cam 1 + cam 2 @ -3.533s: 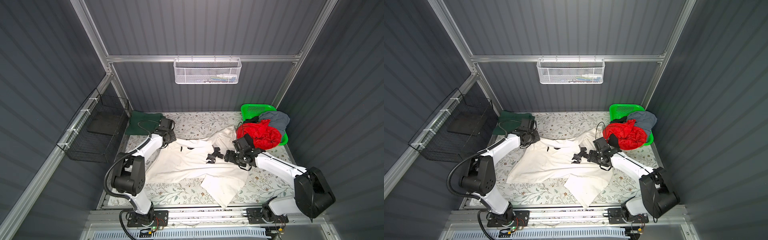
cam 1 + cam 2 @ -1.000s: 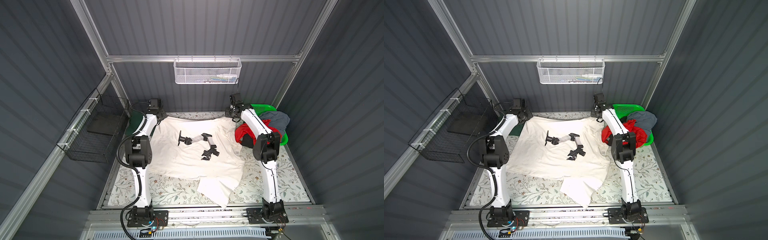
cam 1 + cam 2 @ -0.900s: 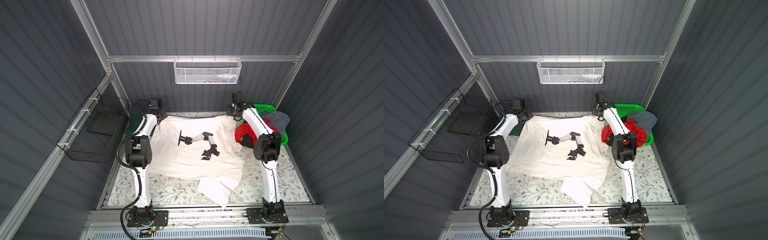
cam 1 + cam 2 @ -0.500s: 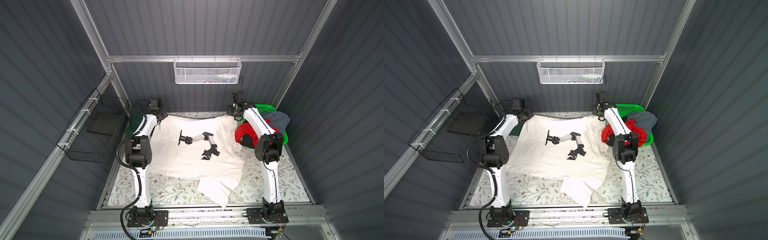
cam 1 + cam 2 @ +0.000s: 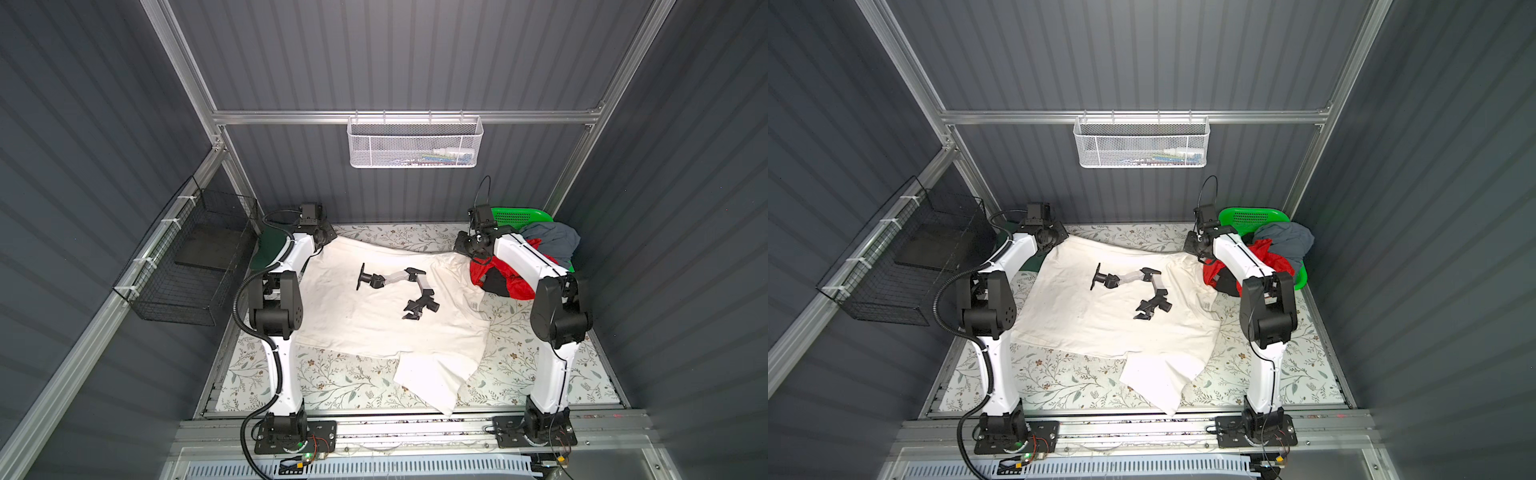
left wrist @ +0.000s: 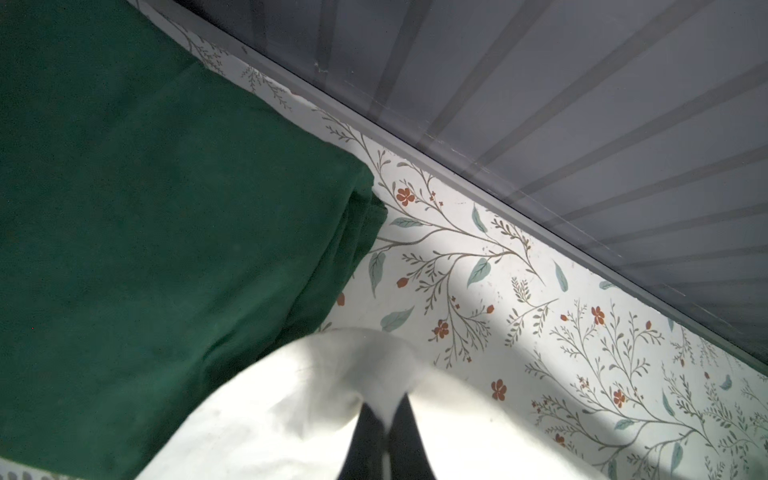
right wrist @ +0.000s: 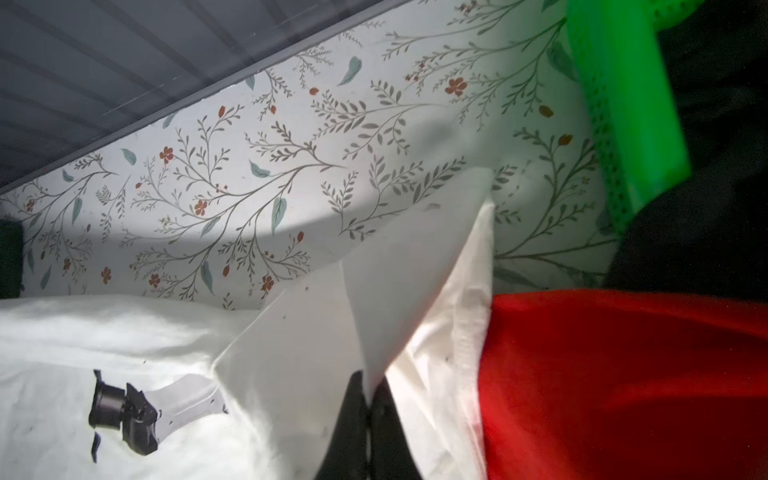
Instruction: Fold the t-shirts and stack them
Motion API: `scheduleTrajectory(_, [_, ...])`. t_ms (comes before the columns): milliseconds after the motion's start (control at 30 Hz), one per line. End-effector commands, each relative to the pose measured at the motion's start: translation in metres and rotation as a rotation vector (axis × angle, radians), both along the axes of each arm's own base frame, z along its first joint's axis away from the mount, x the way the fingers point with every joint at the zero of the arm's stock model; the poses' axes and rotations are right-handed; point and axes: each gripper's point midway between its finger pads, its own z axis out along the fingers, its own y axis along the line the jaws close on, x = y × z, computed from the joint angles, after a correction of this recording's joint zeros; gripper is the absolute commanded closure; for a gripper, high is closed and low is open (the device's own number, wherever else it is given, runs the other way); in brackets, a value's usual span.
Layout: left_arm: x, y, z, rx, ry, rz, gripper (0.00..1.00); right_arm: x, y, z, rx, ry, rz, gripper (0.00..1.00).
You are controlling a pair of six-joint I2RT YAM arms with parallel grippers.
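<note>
A large off-white t-shirt [image 5: 365, 320] [image 5: 1092, 316] with a dark arm-shaped print lies spread on the floral table. Its two far corners are lifted near the back wall. My left gripper [image 6: 388, 419] [image 5: 327, 237] is shut on the left corner. My right gripper [image 7: 369, 399] [image 5: 460, 246] is shut on the right corner. A folded dark green t-shirt [image 6: 166, 249] [image 5: 270, 249] lies beside the left gripper. Red [image 5: 515, 278], grey-blue [image 5: 555, 241] and black [image 5: 496, 284] t-shirts are heaped at the right, the red one [image 7: 623, 374] next to the right gripper.
A bright green perforated basket [image 5: 519, 215] [image 7: 615, 104] holds the heap at the back right. The back wall [image 6: 582, 104] runs close behind both grippers. A white mesh basket [image 5: 413, 143] hangs on it, and a black wire basket [image 5: 187, 266] hangs on the left wall.
Earlier both grippers were mid-table on the crumpled off-white t-shirt; they have since carried its corners to the back wall and spread it. Over the last half second the right gripper moved back from the wall toward the front.
</note>
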Motion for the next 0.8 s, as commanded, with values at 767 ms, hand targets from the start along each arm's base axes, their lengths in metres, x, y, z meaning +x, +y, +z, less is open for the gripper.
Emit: scheduleTrajectory(767, [0.000,0.007,0.004,0.059,-0.016,-0.041,1.00,-0.103,0.041,0.013,0.074,0.025,0.050,1.00])
